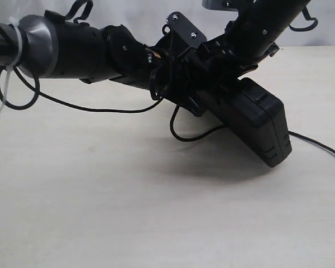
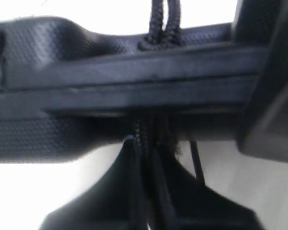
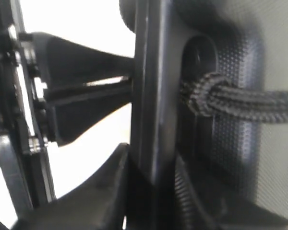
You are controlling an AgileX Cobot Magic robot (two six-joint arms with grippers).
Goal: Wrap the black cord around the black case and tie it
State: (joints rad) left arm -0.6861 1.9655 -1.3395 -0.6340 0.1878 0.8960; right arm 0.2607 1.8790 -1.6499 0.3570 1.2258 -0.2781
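Observation:
The black case (image 1: 255, 119) hangs tilted above the table, its lower corner close to the surface. My right gripper (image 3: 153, 165) is shut on its rim, one finger on each side of the edge (image 3: 151, 86). The black cord (image 3: 245, 100) passes as a doubled braided strand through the handle slot. In the left wrist view the doubled cord (image 2: 163, 24) crosses the case's edge (image 2: 110, 81) and runs down between the fingers of my left gripper (image 2: 146, 146), which is shut on it. Both grippers meet at the case's upper end (image 1: 192, 72). Loose cord (image 1: 181, 135) loops below onto the table.
The beige table (image 1: 100, 201) lies under the case. One cord length (image 1: 95, 108) trails left under the left arm; another (image 1: 318, 145) runs off right. Glossy arm cables with a white zip tie (image 1: 8, 84) hang at far left.

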